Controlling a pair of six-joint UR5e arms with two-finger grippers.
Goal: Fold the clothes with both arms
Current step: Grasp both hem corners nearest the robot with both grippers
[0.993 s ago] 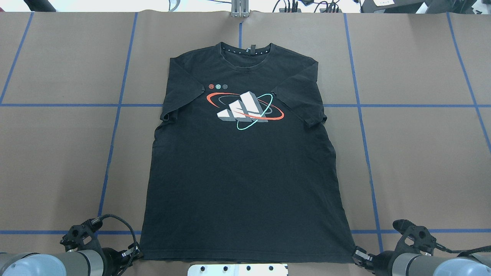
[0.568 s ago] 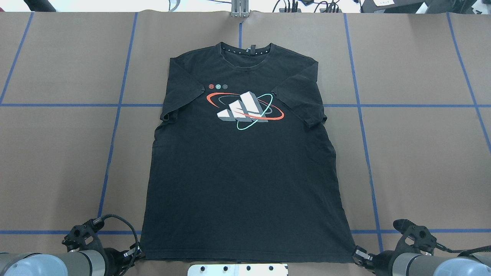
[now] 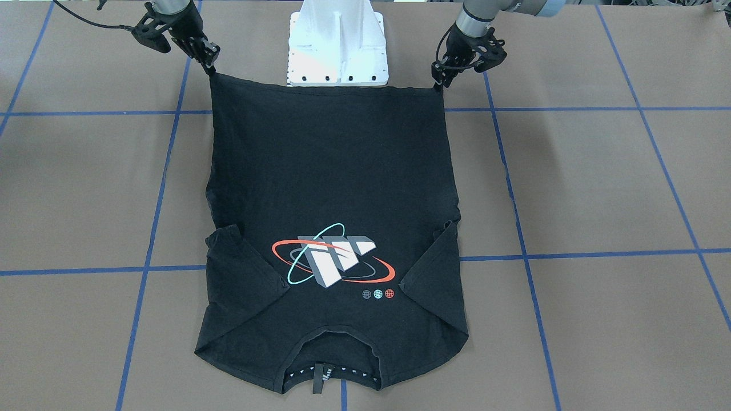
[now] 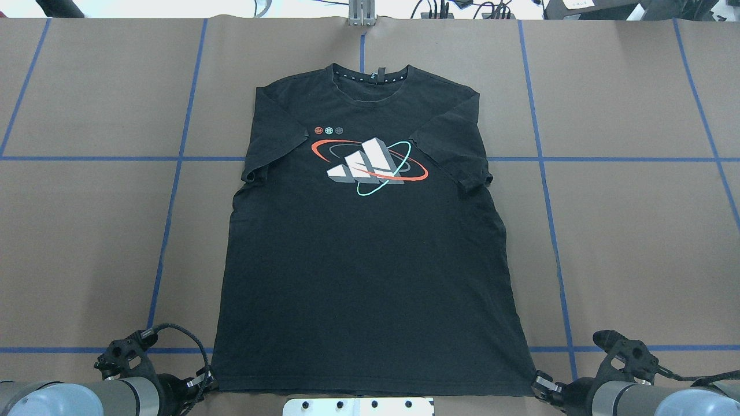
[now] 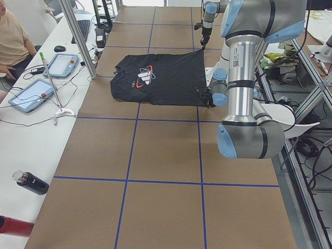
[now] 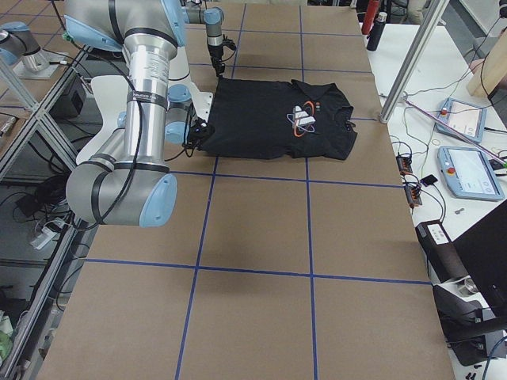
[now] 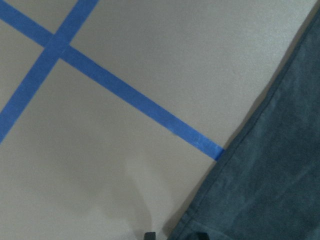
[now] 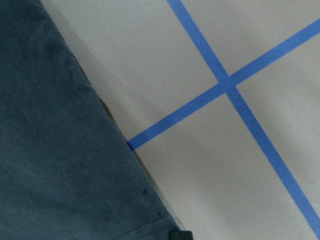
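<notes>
Exterior front-facing view: showing the T-shirt (image 3: 331,171) lying flat on the table (image 3: 599,182) with the logo (image 3: 334,260) facing up, collar pointing toward the camera, hem running just in front of the white pedestal (image 3: 338,40). Showing the right gripper (image 3: 211,67) reaching down onto one hem corner and the left gripper (image 3: 438,81) onto the other, right fingertips pressed together and apparently pinching the cloth, left fingertips still apart, hem stretching straight between them.

Overhead exterior view: looking down on the shirt spreading over the middle of the table, short sleeves lying angled against the sides. Catching both grippers at the bottom edge, each touching its own hem corner, left on the left, right on the right.

Exterior left view: showing the near arm standing tall beside the near hem corner, the far one reaching to the far corner.

Exterior right view: giving the same layout mirrored, collar pointing away from the robot.

Left wrist-mounted view: framing the hem corner at lower right, lying over the blue tape lines (image 7: 125,95), dark fingertip ends just peeking in at the bottom edge against the cloth.

Right wrist-mounted view: framing the other corner at lower left, covering the end of one tape line.
</notes>
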